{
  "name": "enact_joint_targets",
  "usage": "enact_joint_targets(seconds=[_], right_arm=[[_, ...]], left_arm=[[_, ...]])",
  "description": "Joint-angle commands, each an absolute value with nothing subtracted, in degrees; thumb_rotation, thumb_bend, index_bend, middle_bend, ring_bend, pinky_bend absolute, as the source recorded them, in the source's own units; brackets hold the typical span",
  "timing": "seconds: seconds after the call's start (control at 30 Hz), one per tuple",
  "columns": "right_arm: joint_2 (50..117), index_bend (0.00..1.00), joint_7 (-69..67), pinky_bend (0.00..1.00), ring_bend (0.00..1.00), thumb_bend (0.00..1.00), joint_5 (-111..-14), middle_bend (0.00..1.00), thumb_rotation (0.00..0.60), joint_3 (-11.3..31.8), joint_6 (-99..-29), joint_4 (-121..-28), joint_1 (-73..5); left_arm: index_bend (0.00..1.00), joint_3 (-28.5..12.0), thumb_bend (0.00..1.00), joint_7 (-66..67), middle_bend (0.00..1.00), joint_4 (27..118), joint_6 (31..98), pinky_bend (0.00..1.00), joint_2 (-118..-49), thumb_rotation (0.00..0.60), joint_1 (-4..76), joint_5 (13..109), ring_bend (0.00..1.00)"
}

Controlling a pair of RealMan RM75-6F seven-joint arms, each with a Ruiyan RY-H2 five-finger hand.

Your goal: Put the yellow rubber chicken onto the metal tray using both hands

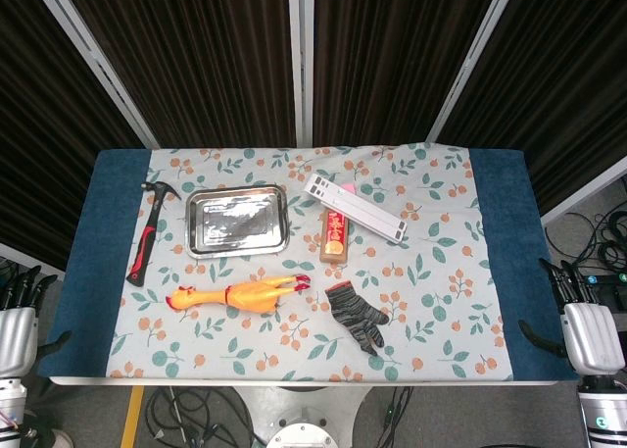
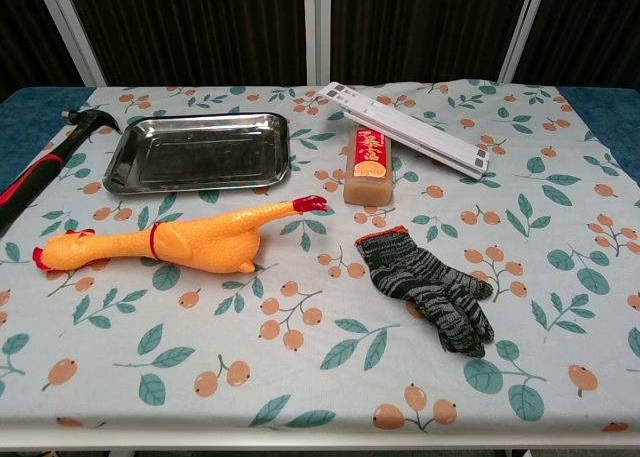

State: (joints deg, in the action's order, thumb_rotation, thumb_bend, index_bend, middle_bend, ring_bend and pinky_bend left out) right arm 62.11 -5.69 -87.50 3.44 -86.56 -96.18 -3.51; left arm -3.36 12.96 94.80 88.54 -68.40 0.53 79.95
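Observation:
The yellow rubber chicken (image 1: pixel 240 294) (image 2: pixel 180 242) lies on its side on the floral cloth, red head to the left and feet to the right. Just behind it sits the empty metal tray (image 1: pixel 238 221) (image 2: pixel 200 152). My left hand (image 1: pixel 15 325) hangs beside the table's left edge, low and far from the chicken, fingers apart and holding nothing. Off the table's right edge is my right hand (image 1: pixel 588 330), also with its fingers spread and empty. Neither hand shows in the chest view.
A black and red hammer (image 1: pixel 147 237) (image 2: pixel 40 162) lies left of the tray. A brown bottle (image 1: pixel 335 234) (image 2: pixel 367 164) and a white slatted strip (image 1: pixel 355 206) (image 2: pixel 410 127) lie right of it. A grey knit glove (image 1: pixel 358 316) (image 2: pixel 430 287) rests right of the chicken.

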Motion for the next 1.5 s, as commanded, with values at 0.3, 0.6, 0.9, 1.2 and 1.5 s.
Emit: enact_joint_targets(seconds=[0.3,0.6,0.9,1.2,1.5], right_arm=[[61.9,0.0,-6.9,0.12,0.01,0.16,-87.8,0.13,0.6,3.4,-87.0,-95.7,-3.3],[61.1,0.0,-6.8,0.12,0.01,0.16,-88.3,0.13,0.6,4.3,-87.9,-96.1,-3.5],[60.5,0.0,-6.0,0.12,0.01,0.16,-88.1,0.13,0.6,4.8,-87.3,-97.0,-4.2],[60.3,0.0,-5.6,0.12,0.01,0.16,-87.6,0.13,0.6,4.8,-86.6,-97.3,-4.4],[60.3,0.0,-5.6,0.12,0.01,0.16,-87.3,0.13,0.6,4.8,-86.3,-97.4,-4.5]], left_arm=[[0.25,-3.0,0.09,12.8,0.19,95.4,88.6,0.16,-68.2,0.6,0.2,80.2,0.12],[0.25,-3.5,0.09,9.6,0.19,96.7,85.7,0.16,-68.1,0.6,3.9,84.9,0.12],[0.25,-4.5,0.09,4.3,0.22,98.0,72.4,0.16,-70.9,0.6,14.2,87.9,0.12],[0.28,-6.6,0.09,9.1,0.27,94.6,62.9,0.21,-79.8,0.6,20.9,79.8,0.18],[0.31,-6.6,0.1,15.3,0.31,90.6,61.7,0.24,-87.0,0.6,22.4,72.5,0.21]])
